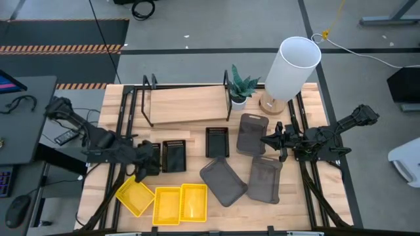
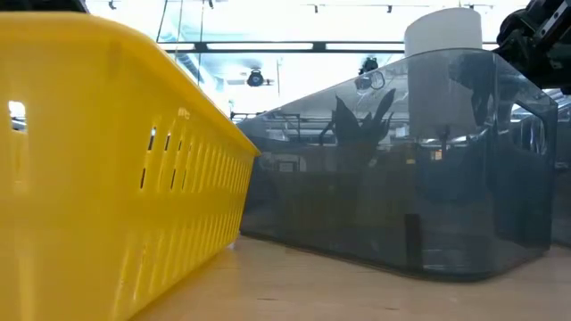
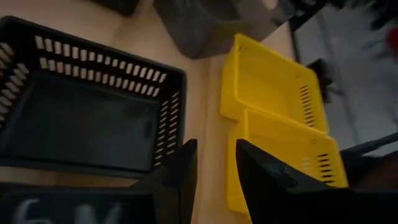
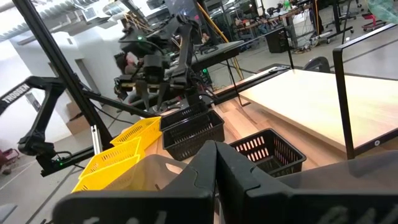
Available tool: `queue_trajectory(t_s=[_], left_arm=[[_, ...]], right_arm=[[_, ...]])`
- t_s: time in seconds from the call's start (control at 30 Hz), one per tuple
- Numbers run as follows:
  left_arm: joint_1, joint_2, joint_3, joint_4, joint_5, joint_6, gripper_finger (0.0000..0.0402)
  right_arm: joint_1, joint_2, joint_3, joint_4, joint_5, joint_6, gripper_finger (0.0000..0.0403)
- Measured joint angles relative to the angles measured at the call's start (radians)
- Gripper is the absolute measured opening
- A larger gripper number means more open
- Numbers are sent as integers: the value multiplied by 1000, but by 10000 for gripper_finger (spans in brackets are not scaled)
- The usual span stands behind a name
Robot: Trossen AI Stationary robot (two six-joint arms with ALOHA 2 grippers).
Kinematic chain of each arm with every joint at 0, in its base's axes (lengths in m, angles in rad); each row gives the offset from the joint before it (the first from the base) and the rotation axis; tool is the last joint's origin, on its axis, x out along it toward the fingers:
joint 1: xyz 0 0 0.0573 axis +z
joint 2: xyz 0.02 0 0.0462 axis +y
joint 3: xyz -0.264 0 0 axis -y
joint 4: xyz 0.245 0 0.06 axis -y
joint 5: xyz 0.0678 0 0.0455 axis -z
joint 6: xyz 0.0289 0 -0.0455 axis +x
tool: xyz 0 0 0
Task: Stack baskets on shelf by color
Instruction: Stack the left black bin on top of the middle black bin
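Observation:
My left gripper [image 1: 146, 165] [image 3: 214, 171] is open and hovers between a black mesh basket [image 3: 87, 106] and two yellow baskets [image 3: 280, 124]; it holds nothing. Three yellow baskets [image 1: 167, 203] sit along the table's near edge. Black baskets [image 1: 174, 155] [image 1: 217, 141] stand in the middle. My right gripper [image 1: 269, 139] [image 4: 216, 174] is shut above the right rim of a dark grey basket [image 1: 251, 133]. Two more grey baskets [image 1: 223, 181] [image 1: 266, 179] lie nearer. The wooden shelf [image 1: 187, 105] in its wire frame stands at the far side. My right gripper holds nothing between its two fingers. The fingers come in nearly level from the table's right. The grey basket is not lifted off the table.
A white cylindrical lamp [image 1: 292, 69] and a small potted plant [image 1: 241, 86] stand at the shelf's right end. In the low view a yellow basket [image 2: 107, 160] and a grey basket [image 2: 401, 169] fill the foreground. Black rails run along both table sides.

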State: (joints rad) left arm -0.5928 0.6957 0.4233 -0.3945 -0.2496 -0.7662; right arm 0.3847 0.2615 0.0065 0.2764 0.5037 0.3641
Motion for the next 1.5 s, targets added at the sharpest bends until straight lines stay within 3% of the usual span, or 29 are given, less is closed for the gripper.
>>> queue_trajectory(t_s=[0.3,0.4,0.63,0.9,1.03,1.3,1.5], left_arm=[[-91,231,262,-437,-18,-36,117],[-117,305,343,-507,-19,-53,116],[-174,457,381,-524,26,-146,128],[-164,577,413,-533,60,-185,220],[-149,637,413,-595,62,-164,242],[-150,751,413,-614,26,-121,216],[-147,835,413,-614,74,-138,181]], right_arm=[[0,0,0,0,0,0,15],[0,0,0,0,0,0,15],[0,0,0,0,0,0,15],[0,0,0,0,0,0,15],[0,0,0,0,0,0,15],[0,0,0,0,0,0,15],[0,0,0,0,0,0,15]])
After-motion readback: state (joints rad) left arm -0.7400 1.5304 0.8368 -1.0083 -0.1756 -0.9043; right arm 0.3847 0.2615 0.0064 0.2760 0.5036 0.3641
